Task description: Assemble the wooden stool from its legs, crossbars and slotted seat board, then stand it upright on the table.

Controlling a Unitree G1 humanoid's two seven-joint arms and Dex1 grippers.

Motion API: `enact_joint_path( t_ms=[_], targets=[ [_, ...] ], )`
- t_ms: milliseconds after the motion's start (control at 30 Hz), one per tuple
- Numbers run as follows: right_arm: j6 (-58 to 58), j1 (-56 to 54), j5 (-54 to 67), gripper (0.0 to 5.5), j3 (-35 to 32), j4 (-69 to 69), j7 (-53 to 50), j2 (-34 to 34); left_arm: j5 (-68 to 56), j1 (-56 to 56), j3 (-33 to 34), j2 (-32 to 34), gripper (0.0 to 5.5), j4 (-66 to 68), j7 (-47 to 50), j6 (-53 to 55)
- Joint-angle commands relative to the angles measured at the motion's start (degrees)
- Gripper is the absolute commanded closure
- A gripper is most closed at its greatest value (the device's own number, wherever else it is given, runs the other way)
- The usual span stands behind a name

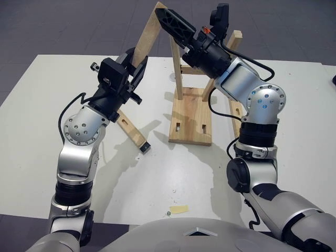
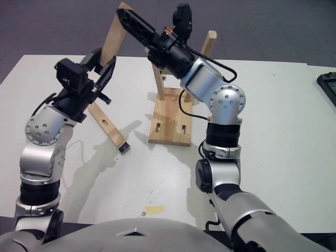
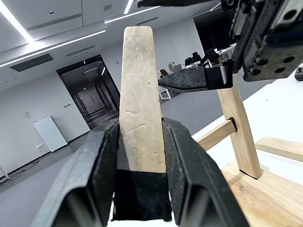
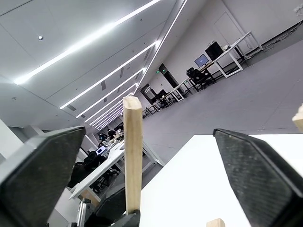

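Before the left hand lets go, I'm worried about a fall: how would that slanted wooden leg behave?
Probably stiff: the slanted leg is a straight wooden bar. Released, it would likely drop, since it is up in the air with neither end on the table and only the left hand grips it. Seems light: one hand holds it.

Before me is a flat white rectangular table [image 1: 52,105]. Near its middle, a light wooden rectangular seat board [image 1: 191,113] with two small slots in its near half lies flat on the surface. To my left of it, just beside it, a pale wooden leg [image 1: 131,128] lies flat on the tabletop with its dark-capped end towards me. Close to the near edge lies a small yellow paper scrap [image 1: 178,209], with a tiny dark speck [image 1: 168,212] beside it.
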Motion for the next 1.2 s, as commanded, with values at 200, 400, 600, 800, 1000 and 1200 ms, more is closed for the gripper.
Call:
enact_joint_path(
  t_ms=[200,400,600,800,1000,1200],
  targets=[
    [0.24,-2.72,0.25,2.28,0.59,2.43,1.03,1.73,2.83,0.36,-1.68,-1.67,4.2,-0.03,0.48,0.05],
    [0.17,-3.6,0.21,3.46,-0.25,4.21,1.13,1.45,3.89,1.03,-2.22,-2.55,4.2,0.08,0.42,-0.1],
    [0.96,-4.39,0.55,4.39,-0.64,5.02,1.35,0.85,4.88,1.87,-2.61,-3.26,4.2,-0.18,1.05,-0.18],
    [3.02,-2.97,1.38,4.93,-0.74,3.36,0.34,1.01,5.55,2.45,-2.58,-4.06,4.2,-0.36,1.29,-0.45],
    [3.94,-1.1,1.46,4.93,-0.72,0.3,-0.38,1.16,5.65,1.92,-2.69,-4.38,4.2,0.69,0.86,-0.96],
    [2.06,0.76,-2.19,5.08,1.38,-4.63,-0.06,0.09,4.28,0.83,-2.06,-4.7,3.48,1.93,0.14,-0.65]
  ],
)
